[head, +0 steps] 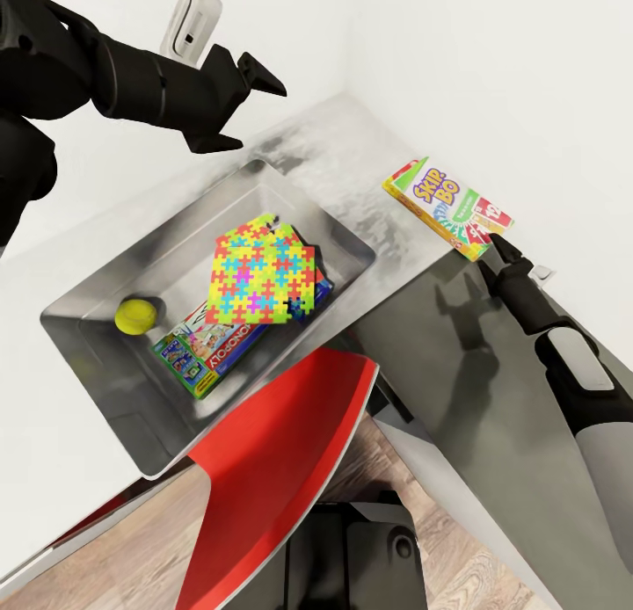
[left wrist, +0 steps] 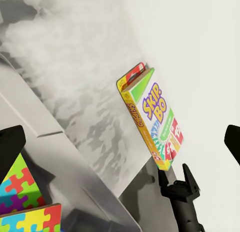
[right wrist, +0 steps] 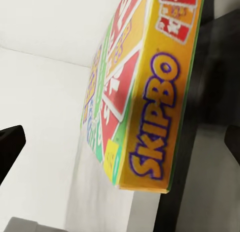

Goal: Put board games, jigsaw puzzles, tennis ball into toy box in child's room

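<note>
**Last game box waits beside the bin**

Nearest: red chair (head: 281, 452). Then toy box (head: 105, 285) w/ tennis ball (head: 137, 315), Monopoly box (head: 211, 346), jigsaw puzzles (head: 262, 272) inside. Right gripper (head: 498, 251), fingers apart, holds nothing, just short of Skip-Bo box (head: 447, 207) on table (head: 352, 166). Likely light, stiff, slick; grip across thin edges. Left gripper (head: 255, 100) spread, empty, farthest.
</note>
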Tool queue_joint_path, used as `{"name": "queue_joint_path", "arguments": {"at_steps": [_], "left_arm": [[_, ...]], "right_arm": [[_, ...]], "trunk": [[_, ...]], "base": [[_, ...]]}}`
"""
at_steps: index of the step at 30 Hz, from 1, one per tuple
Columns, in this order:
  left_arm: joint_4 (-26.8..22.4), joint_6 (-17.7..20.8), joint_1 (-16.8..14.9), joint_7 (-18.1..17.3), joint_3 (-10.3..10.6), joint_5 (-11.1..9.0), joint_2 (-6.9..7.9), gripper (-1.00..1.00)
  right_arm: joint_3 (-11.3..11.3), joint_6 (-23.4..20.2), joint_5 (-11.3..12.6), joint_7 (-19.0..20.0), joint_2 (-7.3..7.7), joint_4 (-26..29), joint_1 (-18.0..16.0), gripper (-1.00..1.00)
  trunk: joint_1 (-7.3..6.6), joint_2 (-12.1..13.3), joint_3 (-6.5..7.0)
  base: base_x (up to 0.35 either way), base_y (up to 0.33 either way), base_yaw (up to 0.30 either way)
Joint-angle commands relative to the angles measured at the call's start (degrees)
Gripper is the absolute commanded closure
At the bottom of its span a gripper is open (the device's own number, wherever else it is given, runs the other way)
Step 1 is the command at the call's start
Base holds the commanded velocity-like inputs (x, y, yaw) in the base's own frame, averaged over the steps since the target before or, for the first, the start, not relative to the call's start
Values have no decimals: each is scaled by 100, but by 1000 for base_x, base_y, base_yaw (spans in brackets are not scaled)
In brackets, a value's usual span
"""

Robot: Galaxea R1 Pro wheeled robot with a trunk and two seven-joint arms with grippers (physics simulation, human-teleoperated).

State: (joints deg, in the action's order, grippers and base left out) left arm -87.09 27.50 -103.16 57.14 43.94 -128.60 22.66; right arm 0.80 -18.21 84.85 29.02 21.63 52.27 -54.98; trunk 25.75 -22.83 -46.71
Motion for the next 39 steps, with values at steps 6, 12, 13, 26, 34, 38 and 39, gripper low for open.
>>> {"name": "queue_joint_path", "arguments": {"at_steps": [6,12,13,26,34,38,39], "left_arm": [[-1,9,-7,26,7,-25,3,-100],[-1,9,-10,26,7,-25,2,-100],[-1,9,-10,26,7,-25,2,-100],[-1,9,-7,26,9,-25,2,-100],[-1,9,-10,26,9,-25,2,-100],[-1,9,-9,26,9,-25,2,-100],[-1,9,-9,26,9,-25,2,-100]], "right_arm": [[8,-33,59,1,6,-6,-4,-100],[8,-33,59,-6,7,-5,-4,-100],[8,-33,59,-6,7,-5,-4,-100],[8,-33,58,-167,8,-6,-4,-100],[8,-33,58,-291,8,-7,-4,-100],[8,-33,58,-324,8,-7,-4,-100],[8,-33,58,-324,8,-7,-4,-100]], "trunk": [[3,-9,-7],[3,-9,-7],[3,-9,-7],[3,-9,-2],[3,-9,0],[3,-9,0],[3,-9,0]], "base": [[0,0,0],[0,0,0],[0,0,0],[0,0,39],[0,0,18],[0,0,8],[0,0,6]]}}
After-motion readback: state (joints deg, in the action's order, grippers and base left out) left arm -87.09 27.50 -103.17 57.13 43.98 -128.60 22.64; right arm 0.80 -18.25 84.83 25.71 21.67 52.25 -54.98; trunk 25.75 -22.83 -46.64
